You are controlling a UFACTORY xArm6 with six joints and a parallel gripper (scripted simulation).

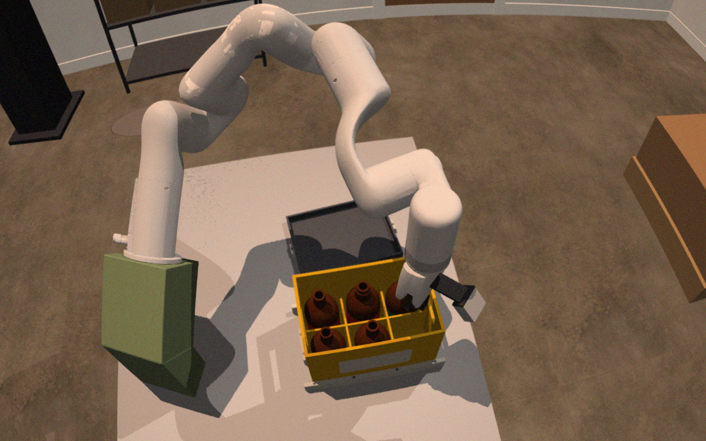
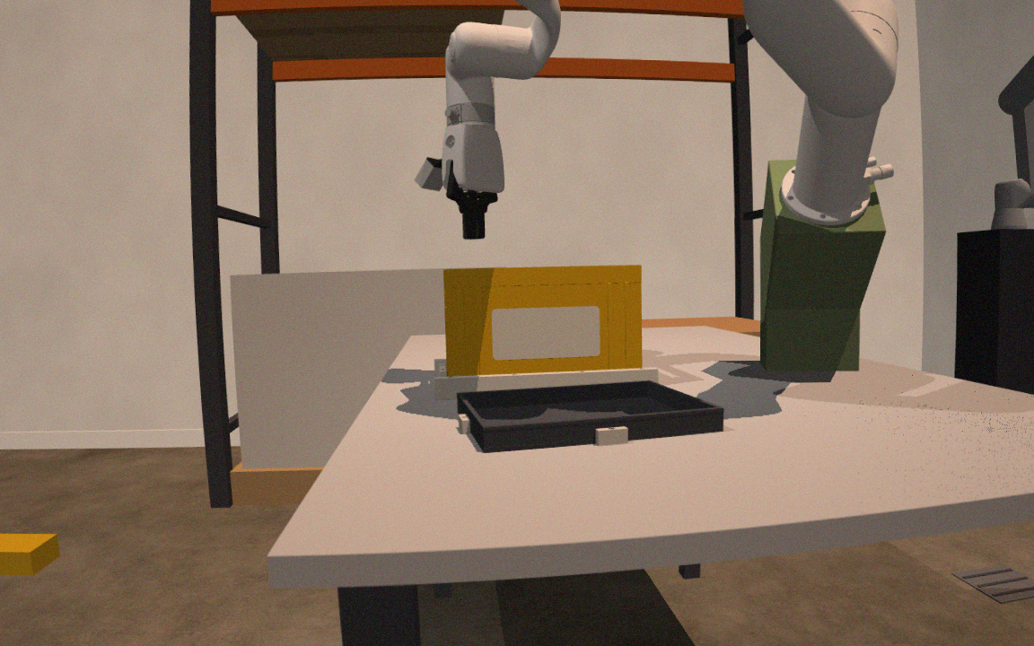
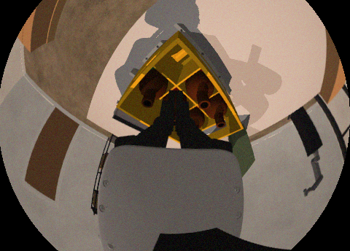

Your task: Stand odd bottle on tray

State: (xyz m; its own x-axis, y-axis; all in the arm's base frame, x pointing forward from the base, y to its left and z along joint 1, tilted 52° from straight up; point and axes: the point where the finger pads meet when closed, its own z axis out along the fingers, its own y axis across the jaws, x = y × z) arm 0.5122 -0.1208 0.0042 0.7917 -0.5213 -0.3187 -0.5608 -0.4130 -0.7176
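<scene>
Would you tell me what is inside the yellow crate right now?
The yellow crate has six compartments. Four brown bottles show fully; a fifth is partly covered by the shut, empty-handed gripper above. The last compartment looks empty.

On the bench (image 2: 665, 514), the tray (image 2: 496, 440) lies touching the crate (image 2: 464, 321). Five bottles (image 1: 363, 301) stand in the crate's compartments; the claw (image 2: 473, 229) hangs above it.

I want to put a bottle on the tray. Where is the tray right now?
In the top view the dark tray lies flat on the table, right behind the yellow crate, partly under the arm. In the exterior view it lies in front of the crate.
</scene>
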